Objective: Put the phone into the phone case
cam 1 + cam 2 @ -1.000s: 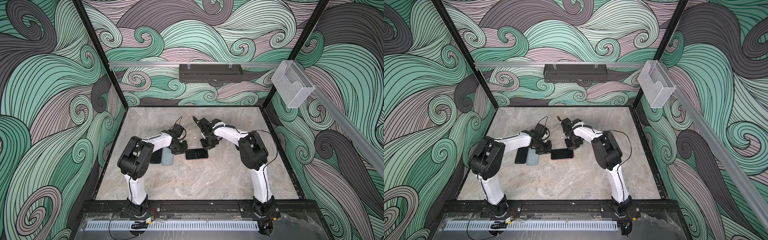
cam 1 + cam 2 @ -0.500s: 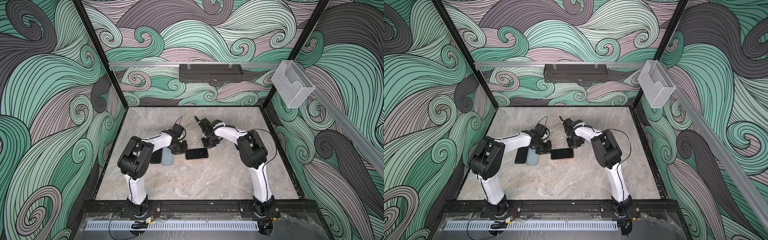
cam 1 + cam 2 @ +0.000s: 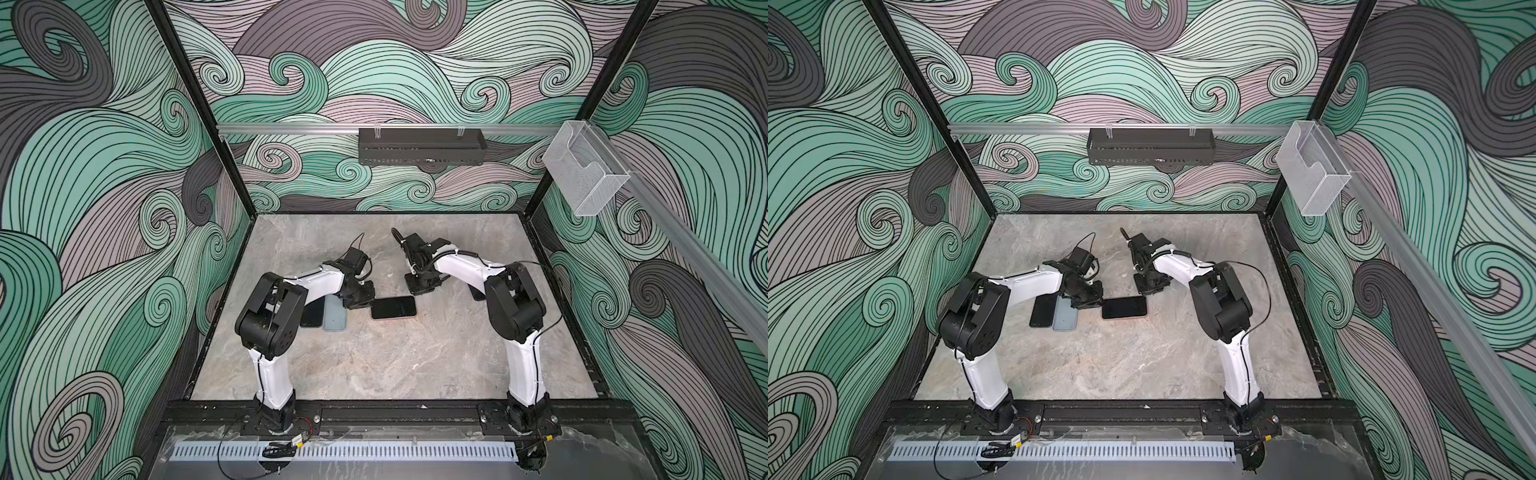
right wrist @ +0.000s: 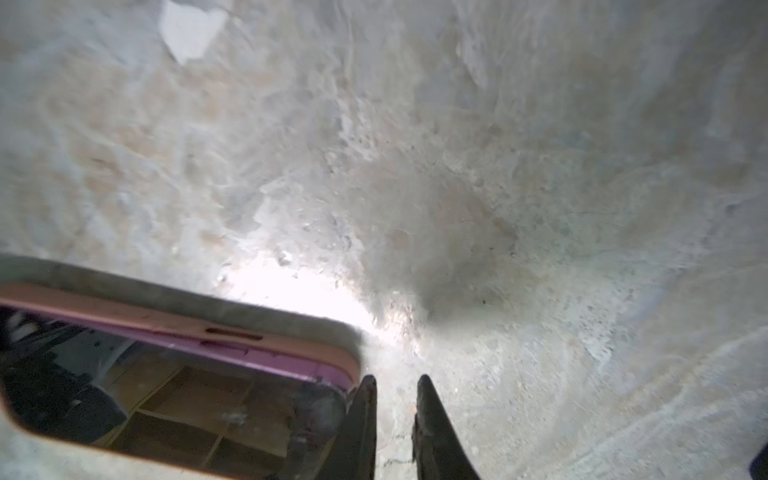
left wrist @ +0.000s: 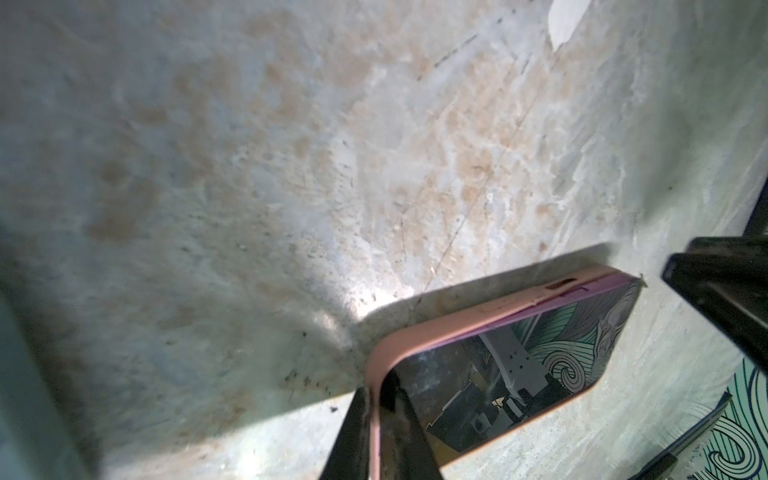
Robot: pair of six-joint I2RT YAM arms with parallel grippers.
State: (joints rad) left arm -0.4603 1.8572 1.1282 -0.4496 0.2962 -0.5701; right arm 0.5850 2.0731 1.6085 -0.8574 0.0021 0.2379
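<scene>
- Across the desk: everything laid flat near the middle, likely so that either arm reaches it.
- On the back wall, a black tray, contents hidden; on the side rail, a clear bin, seemingly holding nothing.
- At centre, the phone, screen up, crosswise between the arms.
- Sits inside the pink case, yet shows a purple edge above the rim along one long side, so probably not fully seated there.
- Under the left arm: a spare phone and a grey case, touching side by side; cannot tell what that case holds.
- Left gripper: pinches the case's end, one finger outside the rim and one on the glass, probably to steady it.
- Right gripper: nearly pressed together, holding nothing, tips just beside the phone's corner, apparently poised to press that corner home.
</scene>
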